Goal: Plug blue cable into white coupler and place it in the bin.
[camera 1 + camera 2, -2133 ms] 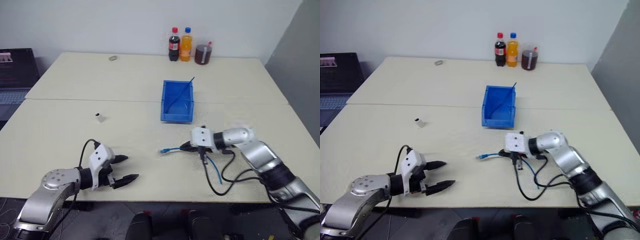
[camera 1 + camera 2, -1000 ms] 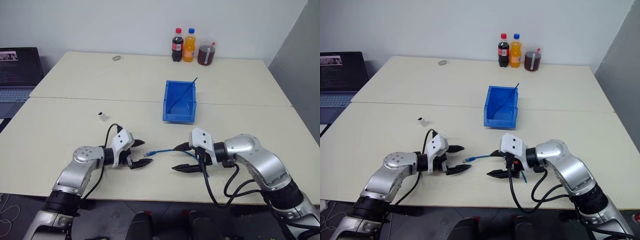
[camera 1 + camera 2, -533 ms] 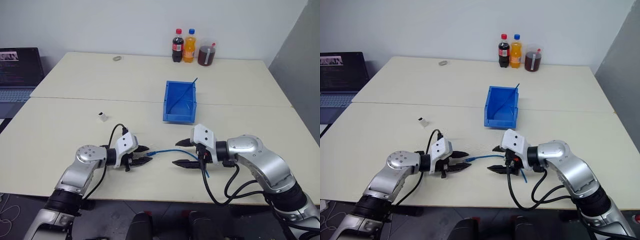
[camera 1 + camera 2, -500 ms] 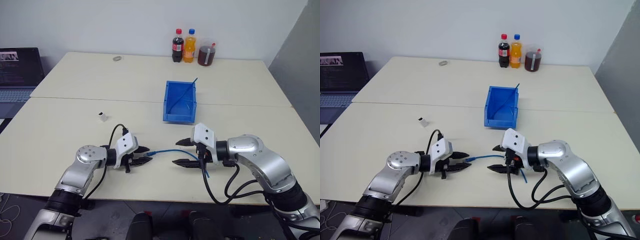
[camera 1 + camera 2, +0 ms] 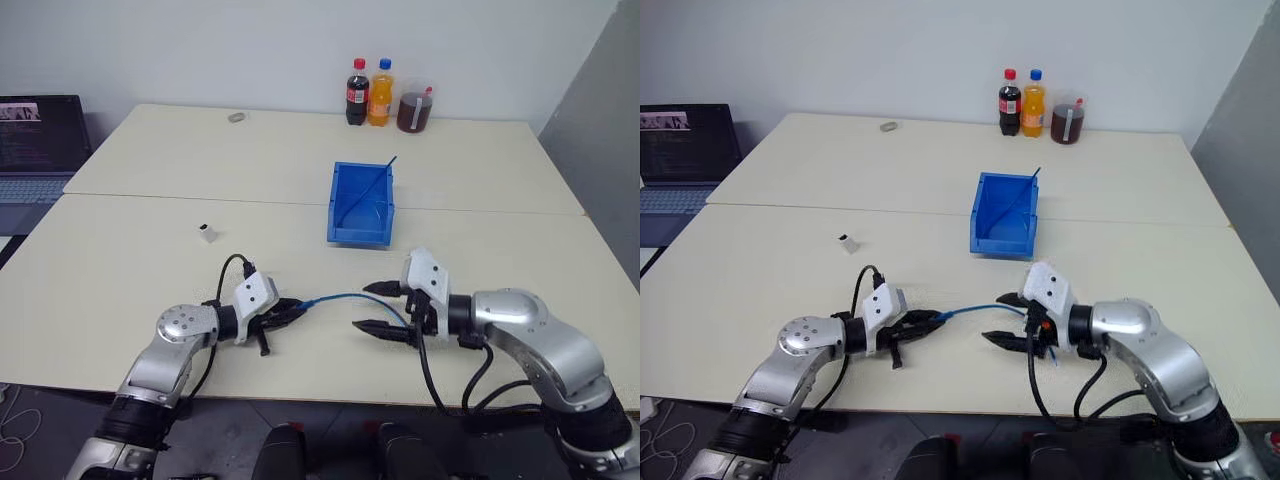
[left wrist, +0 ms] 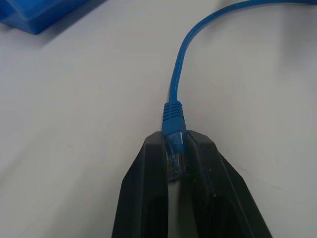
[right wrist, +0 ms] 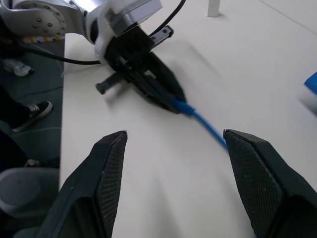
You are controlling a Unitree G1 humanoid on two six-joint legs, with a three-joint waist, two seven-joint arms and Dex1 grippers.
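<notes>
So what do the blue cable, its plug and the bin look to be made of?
The blue cable: flexible rubbery or vinyl jacket, judging by its smooth matte curve. Its plug, pinched in the shut left claw: clear hard plastic, see-through with faint contacts inside. The bin: rigid moulded plastic, probably, with evenly coloured, slightly glossy straight walls.

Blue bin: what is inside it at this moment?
Inside the bin, a thin dark line runs diagonally across the blue floor. Its near wall hides the front strip, so anything lying there cannot be seen.
</notes>
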